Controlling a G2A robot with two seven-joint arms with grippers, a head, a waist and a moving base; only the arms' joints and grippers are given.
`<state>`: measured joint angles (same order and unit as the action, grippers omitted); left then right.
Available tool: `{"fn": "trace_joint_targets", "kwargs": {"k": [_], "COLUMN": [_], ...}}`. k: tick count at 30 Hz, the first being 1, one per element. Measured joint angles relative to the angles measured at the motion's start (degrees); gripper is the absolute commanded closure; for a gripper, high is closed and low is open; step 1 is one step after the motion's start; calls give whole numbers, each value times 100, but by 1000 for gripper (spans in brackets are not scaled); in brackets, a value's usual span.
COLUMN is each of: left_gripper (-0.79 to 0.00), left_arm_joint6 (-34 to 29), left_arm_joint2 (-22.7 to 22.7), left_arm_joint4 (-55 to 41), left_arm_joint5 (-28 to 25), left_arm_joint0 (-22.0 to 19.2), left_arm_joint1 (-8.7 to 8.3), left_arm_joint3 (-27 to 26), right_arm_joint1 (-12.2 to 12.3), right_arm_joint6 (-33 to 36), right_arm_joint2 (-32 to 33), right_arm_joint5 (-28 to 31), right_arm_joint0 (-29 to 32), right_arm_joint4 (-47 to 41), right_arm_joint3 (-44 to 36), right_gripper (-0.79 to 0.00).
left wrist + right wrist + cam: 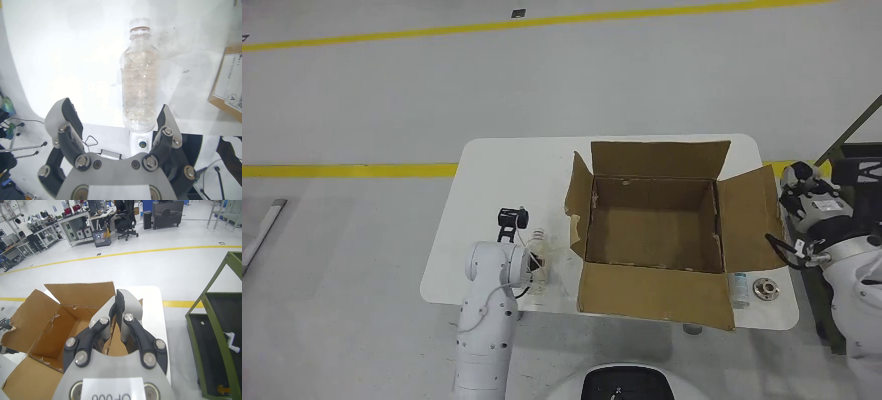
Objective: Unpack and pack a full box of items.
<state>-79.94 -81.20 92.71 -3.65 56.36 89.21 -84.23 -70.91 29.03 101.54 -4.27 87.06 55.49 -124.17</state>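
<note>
The clear plastic bottle lies on its side on the white bench, near the edge, with its cap pointing away from me. My left claw is open wide and holds nothing. The bottle's bottom end looks to be between my fingers, but close to one finger, not in the middle. If I squeeze now, I think that finger could bump the bottle first. Then it might roll off the bench. It looks thin and slippery, so it could pop out too. The cardboard box stands open nearby. My right claw is shut on nothing, over the box's side flap.
</note>
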Motion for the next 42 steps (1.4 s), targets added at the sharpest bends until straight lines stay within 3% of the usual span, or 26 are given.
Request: {"fn": "trace_joint_targets", "kwargs": {"k": [15, 32, 34, 36, 38, 42], "left_gripper": [-785, -785, -693, -431, -234, -46], "left_arm_joint6": [311, 689, 709, 720, 725, 737], "left_arm_joint2": [-44, -79, -83, -90, -94, -88], "left_arm_joint4": [-265, -766, -836, -889, -944, -999], "left_arm_joint5": [-113, 63, 87, 104, 120, 135], "left_arm_joint0": [9, -407, -437, -464, -496, -529], "left_arm_joint1": [-17, -65, -71, -78, -86, -105], "left_arm_joint3": [215, 1471, 1558, 1627, 1676, 1700], "right_arm_joint1": [35, 70, 74, 77, 81, 87], "right_arm_joint6": [238, 456, 466, 471, 477, 485], "right_arm_joint2": [-241, -386, -391, -395, -402, -417], "right_arm_joint5": [270, 337, 341, 344, 351, 347], "right_arm_joint0": [-55, -136, -148, -159, -172, -203], "right_arm_joint4": [93, 175, 181, 180, 176, 175], "right_arm_joint3": [108, 208, 213, 218, 225, 242], "right_gripper": [0, 0, 0, 0, 0, 0]}}
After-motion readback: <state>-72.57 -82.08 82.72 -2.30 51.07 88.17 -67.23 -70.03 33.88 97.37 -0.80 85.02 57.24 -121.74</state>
